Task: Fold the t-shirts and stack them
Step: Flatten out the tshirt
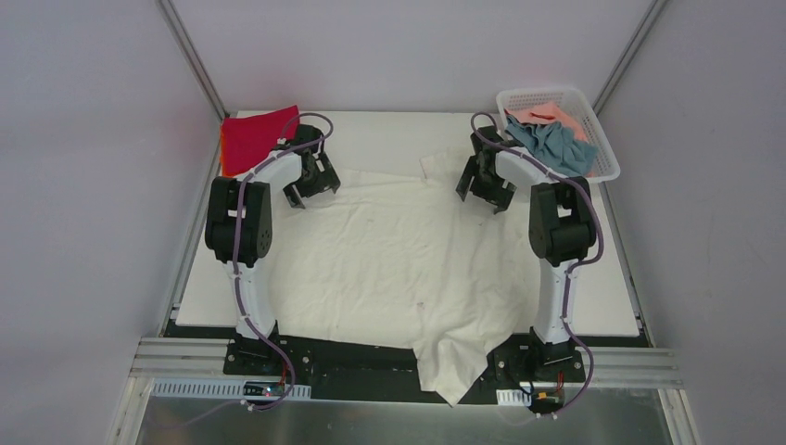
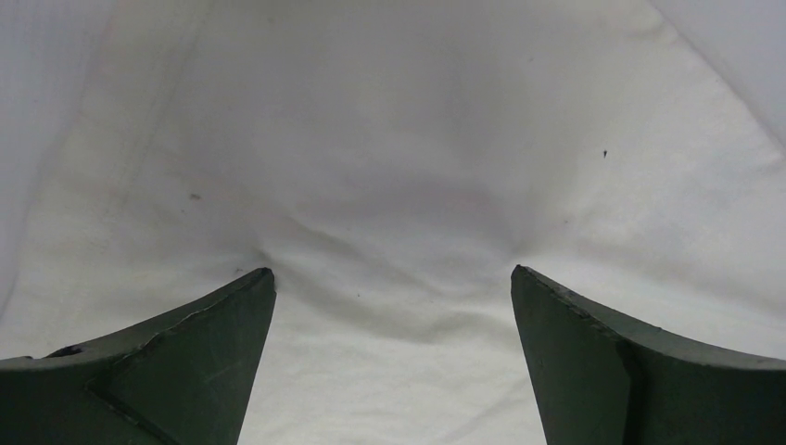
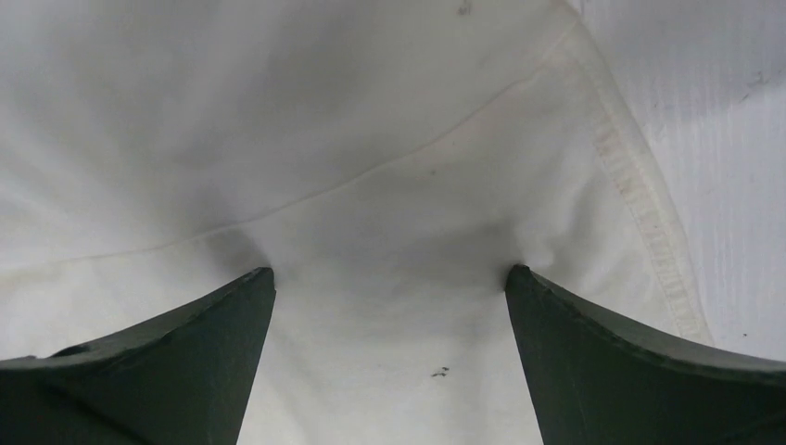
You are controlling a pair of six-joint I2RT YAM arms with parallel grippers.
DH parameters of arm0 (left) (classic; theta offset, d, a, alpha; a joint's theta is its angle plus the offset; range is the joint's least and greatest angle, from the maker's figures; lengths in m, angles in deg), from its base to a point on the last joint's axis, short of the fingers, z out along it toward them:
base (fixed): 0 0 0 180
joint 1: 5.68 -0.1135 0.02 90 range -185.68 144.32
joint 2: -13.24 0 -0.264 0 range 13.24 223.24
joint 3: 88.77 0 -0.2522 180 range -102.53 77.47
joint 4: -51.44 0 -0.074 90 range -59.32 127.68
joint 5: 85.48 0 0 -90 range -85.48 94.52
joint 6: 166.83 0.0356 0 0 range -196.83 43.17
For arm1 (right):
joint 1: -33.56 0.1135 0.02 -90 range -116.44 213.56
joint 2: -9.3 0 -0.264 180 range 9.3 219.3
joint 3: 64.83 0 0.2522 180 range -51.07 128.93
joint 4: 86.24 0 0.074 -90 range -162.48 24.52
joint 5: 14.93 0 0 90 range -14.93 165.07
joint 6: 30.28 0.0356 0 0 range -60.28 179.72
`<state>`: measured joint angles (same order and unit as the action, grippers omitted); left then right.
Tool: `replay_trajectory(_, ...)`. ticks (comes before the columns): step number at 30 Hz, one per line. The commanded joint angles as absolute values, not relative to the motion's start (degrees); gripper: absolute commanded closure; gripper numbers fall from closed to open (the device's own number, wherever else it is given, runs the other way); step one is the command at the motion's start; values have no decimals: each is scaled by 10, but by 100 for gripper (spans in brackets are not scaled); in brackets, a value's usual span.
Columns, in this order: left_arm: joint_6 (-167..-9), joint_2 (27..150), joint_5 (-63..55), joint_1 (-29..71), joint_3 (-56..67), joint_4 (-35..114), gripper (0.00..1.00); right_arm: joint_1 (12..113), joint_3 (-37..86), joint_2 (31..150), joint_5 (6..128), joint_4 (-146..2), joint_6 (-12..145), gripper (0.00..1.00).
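Note:
A large cream-white t-shirt (image 1: 399, 260) lies spread over the table, one part hanging off the near edge. My left gripper (image 1: 310, 184) stands open, both fingertips pressed down on the shirt's far left part (image 2: 389, 185). Over the far right part my right gripper (image 1: 484, 185) is open too, its tips dimpling the cloth (image 3: 389, 232) beside a hemmed edge (image 3: 640, 195). A folded crimson red t-shirt (image 1: 257, 137) lies on an orange one at the far left corner. Grey-blue (image 1: 554, 144) and salmon pink (image 1: 547, 115) t-shirts sit crumpled in the basket.
The white plastic mesh basket (image 1: 607, 165) stands at the far right corner of the white table (image 1: 204, 297). Grey walls and metal frame posts close in the far side. A metal rail with the arm bases runs along the near edge.

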<state>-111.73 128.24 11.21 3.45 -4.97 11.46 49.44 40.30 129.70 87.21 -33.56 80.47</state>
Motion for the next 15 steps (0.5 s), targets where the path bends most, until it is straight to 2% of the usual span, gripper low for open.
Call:
replay_trajectory(1, -1123, 1330, 112, 18, -84, 103, 1, 482, 454, 1338, 881, -314, 808, 1)
replay_trajectory(8, -1119, 1382, 109, 8, -155, 92, 1, 459, 528, 1391, 877, -337, 806, 1)
replay_trajectory(15, -1118, 1415, 102, 2, -207, 82, 1, 441, 694, 1482, 858, -308, 777, 1)
